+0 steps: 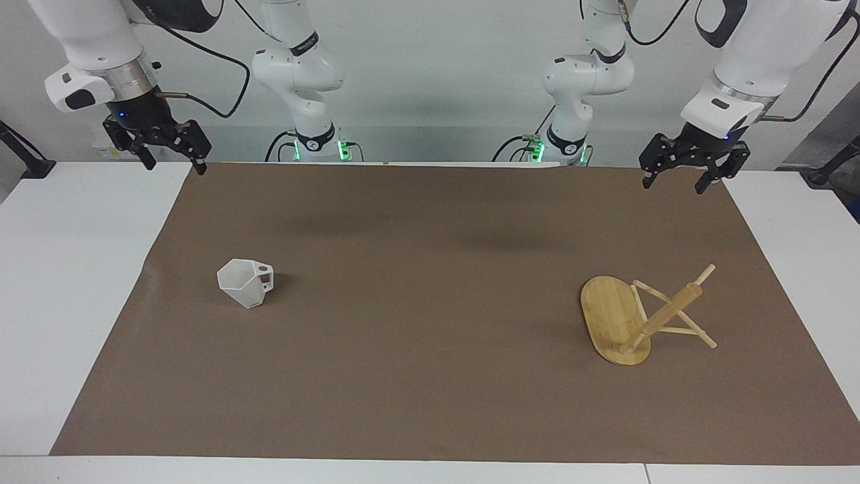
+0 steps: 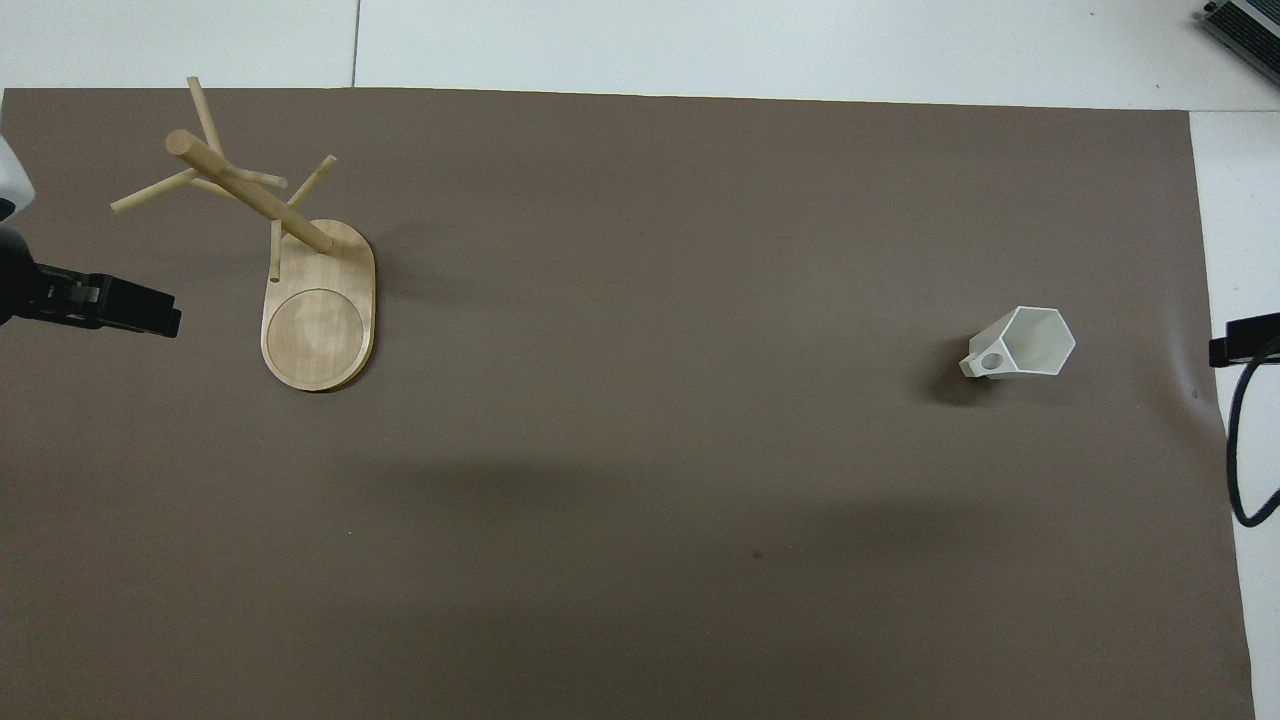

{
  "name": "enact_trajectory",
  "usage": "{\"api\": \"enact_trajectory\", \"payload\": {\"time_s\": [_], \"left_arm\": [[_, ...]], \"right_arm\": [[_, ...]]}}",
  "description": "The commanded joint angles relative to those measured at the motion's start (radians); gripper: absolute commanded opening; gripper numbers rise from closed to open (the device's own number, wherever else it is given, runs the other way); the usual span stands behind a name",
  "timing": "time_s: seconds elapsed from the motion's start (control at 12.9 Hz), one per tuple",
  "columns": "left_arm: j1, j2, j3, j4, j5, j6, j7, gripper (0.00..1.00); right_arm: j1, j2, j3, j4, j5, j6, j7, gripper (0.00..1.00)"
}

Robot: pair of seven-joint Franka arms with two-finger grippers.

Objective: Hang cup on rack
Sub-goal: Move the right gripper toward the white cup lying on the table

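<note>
The white faceted cup point(image 1: 245, 283) stands mouth up on the brown mat toward the right arm's end of the table, its handle toward the middle; it also shows in the overhead view point(image 2: 1030, 342). The bamboo rack point(image 1: 613, 320) stands on its oval base toward the left arm's end, with thin pegs sticking out of its post; it also shows in the overhead view point(image 2: 318, 322). My right gripper point(image 1: 176, 167) hangs open and empty over the mat's corner nearest the robots. My left gripper point(image 1: 674, 185) hangs open and empty over the mat's other near corner. Both arms wait.
A brown mat point(image 1: 430, 376) covers most of the white table point(image 1: 74, 282). Only the tips of the left gripper point(image 2: 140, 312) and the right gripper point(image 2: 1240, 340) show at the overhead view's edges. A black cable point(image 2: 1238, 470) hangs by the right gripper.
</note>
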State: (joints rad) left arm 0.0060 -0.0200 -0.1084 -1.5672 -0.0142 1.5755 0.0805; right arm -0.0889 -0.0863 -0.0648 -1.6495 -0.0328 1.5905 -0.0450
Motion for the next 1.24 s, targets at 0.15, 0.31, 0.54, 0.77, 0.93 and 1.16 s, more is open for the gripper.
{"api": "enact_trajectory", "payload": {"time_s": [0.15, 0.31, 0.54, 0.77, 0.93, 1.16], "left_arm": [[0.002, -0.018, 0.006, -0.017, -0.012, 0.006, 0.016, 1.00], [0.002, -0.018, 0.007, -0.017, -0.012, 0.005, 0.016, 1.00], [0.002, -0.021, 0.007, -0.020, -0.012, 0.003, 0.016, 1.00], [0.002, -0.023, 0.007, -0.022, -0.012, -0.005, 0.015, 1.00], [0.002, -0.023, 0.007, -0.022, -0.012, -0.005, 0.013, 1.00], [0.003, -0.023, 0.007, -0.022, -0.012, -0.006, 0.013, 1.00]], "right_arm": [[0.004, -0.027, -0.007, -0.035, 0.019, 0.020, -0.018, 1.00], [0.000, -0.029, -0.009, -0.038, 0.016, 0.023, -0.021, 1.00], [-0.014, -0.047, -0.009, -0.078, 0.016, 0.046, -0.049, 1.00], [-0.029, -0.076, -0.010, -0.180, 0.016, 0.179, -0.047, 1.00], [-0.022, -0.078, -0.009, -0.217, 0.016, 0.230, -0.042, 1.00], [-0.019, -0.056, -0.009, -0.271, 0.017, 0.321, -0.036, 1.00]]}}
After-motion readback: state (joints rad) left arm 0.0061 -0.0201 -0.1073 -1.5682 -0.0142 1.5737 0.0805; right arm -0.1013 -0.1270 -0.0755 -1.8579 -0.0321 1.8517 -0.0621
